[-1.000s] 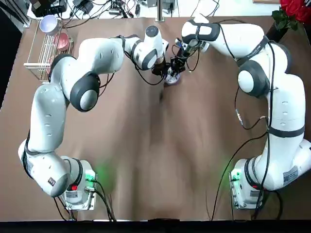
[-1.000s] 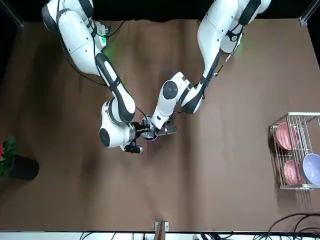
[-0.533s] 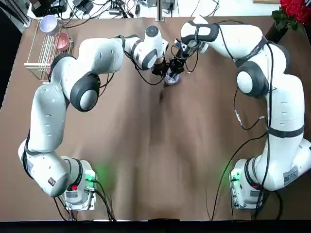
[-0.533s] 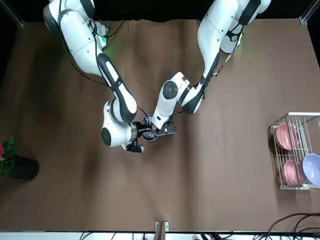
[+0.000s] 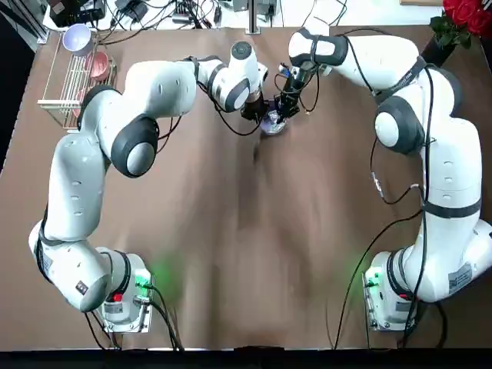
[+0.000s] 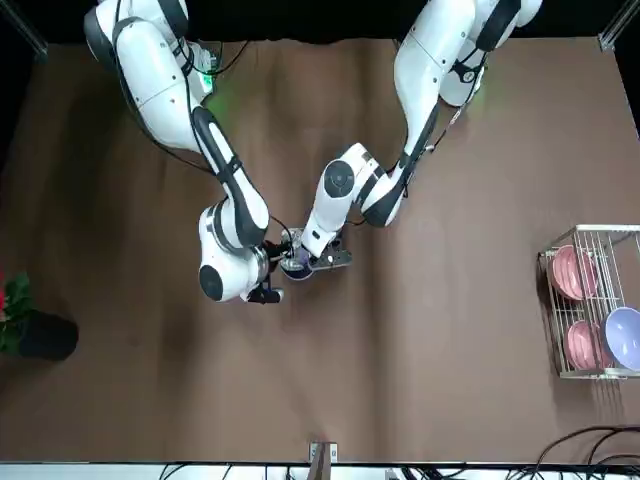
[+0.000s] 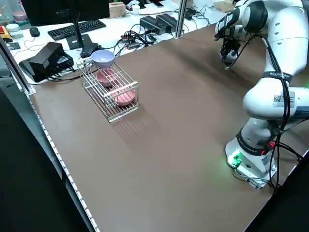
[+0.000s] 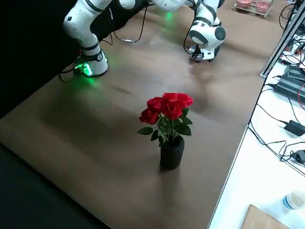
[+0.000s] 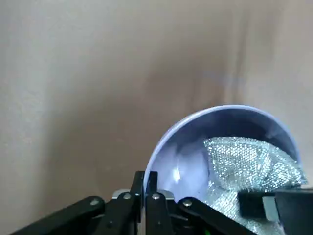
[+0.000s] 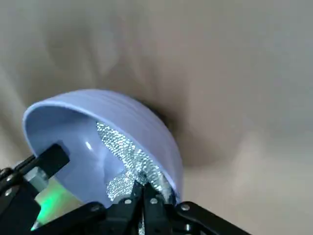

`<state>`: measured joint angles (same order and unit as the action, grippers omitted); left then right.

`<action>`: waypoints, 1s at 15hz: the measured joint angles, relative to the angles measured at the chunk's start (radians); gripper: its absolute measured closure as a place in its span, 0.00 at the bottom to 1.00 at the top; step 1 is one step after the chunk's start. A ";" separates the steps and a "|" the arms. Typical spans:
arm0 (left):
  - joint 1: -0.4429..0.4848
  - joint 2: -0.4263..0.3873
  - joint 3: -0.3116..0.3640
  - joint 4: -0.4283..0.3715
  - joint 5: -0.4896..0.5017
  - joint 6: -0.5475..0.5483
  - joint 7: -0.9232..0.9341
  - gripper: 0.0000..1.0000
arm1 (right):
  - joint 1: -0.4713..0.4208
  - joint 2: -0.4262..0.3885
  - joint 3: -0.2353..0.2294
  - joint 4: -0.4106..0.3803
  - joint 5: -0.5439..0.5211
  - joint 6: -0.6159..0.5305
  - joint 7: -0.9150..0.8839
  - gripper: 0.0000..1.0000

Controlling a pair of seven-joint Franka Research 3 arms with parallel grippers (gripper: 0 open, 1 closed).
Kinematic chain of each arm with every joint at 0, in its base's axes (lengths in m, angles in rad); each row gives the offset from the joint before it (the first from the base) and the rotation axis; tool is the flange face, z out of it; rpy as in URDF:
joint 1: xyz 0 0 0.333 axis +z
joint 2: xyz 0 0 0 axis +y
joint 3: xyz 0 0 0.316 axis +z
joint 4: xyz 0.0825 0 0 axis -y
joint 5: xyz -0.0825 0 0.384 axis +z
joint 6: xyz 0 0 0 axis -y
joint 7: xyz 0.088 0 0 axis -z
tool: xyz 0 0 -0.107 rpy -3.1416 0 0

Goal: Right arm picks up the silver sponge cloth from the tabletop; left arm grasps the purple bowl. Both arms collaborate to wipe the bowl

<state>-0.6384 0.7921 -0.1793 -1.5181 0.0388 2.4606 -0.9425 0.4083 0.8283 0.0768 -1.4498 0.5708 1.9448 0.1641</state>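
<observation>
Top view: at the left, a wire rack (image 5: 68, 77) is seen at the far table edge, with one lavender bowl (image 5: 78, 37) and a pink bowl (image 5: 98, 64) in it; further right, the left gripper (image 5: 257, 112) and the right gripper (image 5: 286, 104) are brought together over the purple bowl (image 5: 270, 123), which is mostly covered by them here. In the left wrist view the bowl's rim (image 9: 148, 164) is shown pinched between the clenched left fingers (image 9: 139, 188), and the silver sponge cloth (image 9: 247, 169) is seen lying inside the bowl. In the right wrist view the cloth (image 10: 128, 164) is shown grasped by the closed right fingers (image 10: 153, 204) against the bowl's pale inner wall. Two pink bowls (image 6: 573, 273) are counted in the rack in the front view, one lavender bowl beside them, two arms and one vase of red roses (image 8: 167, 126), the last clear only in the right side view.
</observation>
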 joint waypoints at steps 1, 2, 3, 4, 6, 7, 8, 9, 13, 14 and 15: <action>-0.001 0.001 -0.001 0.001 0.000 0.001 0.000 0.96 | 0.001 0.000 0.002 0.006 -0.027 0.000 0.021 0.97; -0.002 0.002 -0.001 0.002 0.000 0.002 0.000 0.96 | 0.002 0.000 0.003 0.011 -0.046 0.000 0.040 0.97; -0.002 0.003 -0.001 0.003 0.000 0.002 0.000 0.96 | 0.004 0.000 0.004 0.016 -0.056 0.001 0.051 0.97; -0.002 0.004 -0.001 0.004 0.000 0.002 0.000 0.96 | 0.004 0.000 0.004 0.021 -0.063 0.002 0.058 0.97; -0.001 0.005 0.001 0.006 0.000 0.002 0.000 0.96 | 0.004 0.000 0.002 0.030 -0.066 0.007 0.068 0.97; 0.000 0.005 0.003 0.007 0.000 0.002 0.000 0.96 | 0.004 0.000 0.001 0.033 -0.066 0.017 0.075 0.97; 0.001 0.005 0.004 0.007 0.000 0.002 0.000 0.96 | 0.004 0.000 0.001 0.036 -0.066 0.028 0.087 0.97; 0.001 0.006 0.005 0.008 0.000 0.002 0.000 0.96 | 0.004 0.000 0.001 0.041 -0.066 0.034 0.103 0.97; 0.005 0.008 0.008 0.012 0.000 0.002 0.000 0.96 | 0.004 0.000 0.002 0.052 -0.059 0.076 0.152 0.97; 0.006 0.008 0.008 0.012 0.000 0.002 0.000 0.96 | 0.004 0.000 0.002 0.052 -0.058 0.081 0.158 0.97; 0.006 0.008 0.008 0.012 0.000 0.002 0.000 0.96 | 0.005 0.000 0.003 0.052 -0.057 0.086 0.162 0.97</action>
<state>-0.6320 0.8002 -0.1712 -1.5060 0.0388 2.4629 -0.9425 0.4128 0.8283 0.0794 -1.3978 0.5140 2.0309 0.3265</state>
